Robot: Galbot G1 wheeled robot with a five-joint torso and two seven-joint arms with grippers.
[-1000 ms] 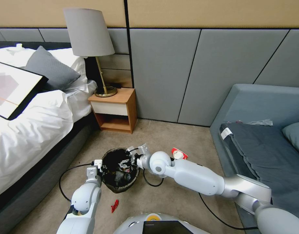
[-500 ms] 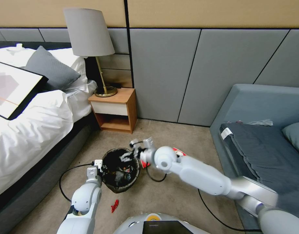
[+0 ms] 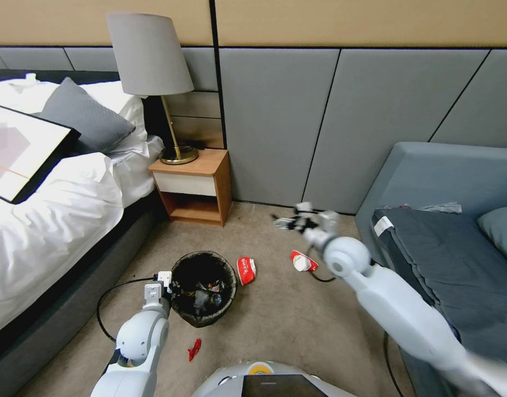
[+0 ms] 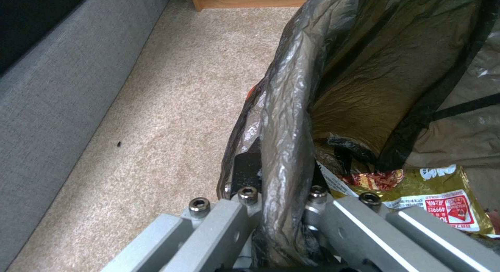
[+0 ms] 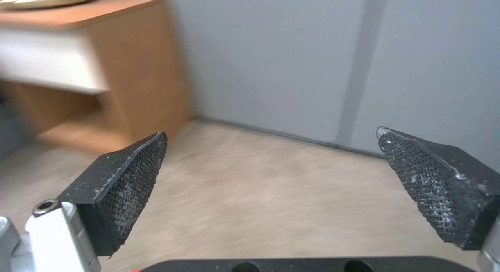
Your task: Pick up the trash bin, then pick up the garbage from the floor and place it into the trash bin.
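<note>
The trash bin (image 3: pixel 203 288), lined with a black bag, stands on the carpet with wrappers inside. My left gripper (image 3: pixel 164 282) is shut on its near-left rim; in the left wrist view the liner-covered rim (image 4: pixel 284 119) runs between the fingers of that gripper (image 4: pixel 279 174), and a yellow wrapper (image 4: pixel 443 201) lies in the bin. My right gripper (image 3: pixel 291 221) hangs open and holds nothing, off to the bin's far right near the wall; its pads (image 5: pixel 130 178) stand wide apart. Garbage on the floor: a red-and-white packet (image 3: pixel 246 270) beside the bin, another (image 3: pixel 303 262) further right, and a red scrap (image 3: pixel 194 348).
A bed (image 3: pixel 49 220) runs along the left. A wooden nightstand (image 3: pixel 194 187) with a lamp (image 3: pixel 154 71) stands at the back. A grey sofa (image 3: pixel 446 231) fills the right. A black cable (image 3: pixel 107 298) loops on the carpet by the left arm.
My right arm has lifted away from over the bin and swung right toward the wall, uncovering the red-and-white packet beside the bin. The left gripper and the bin have stayed put.
</note>
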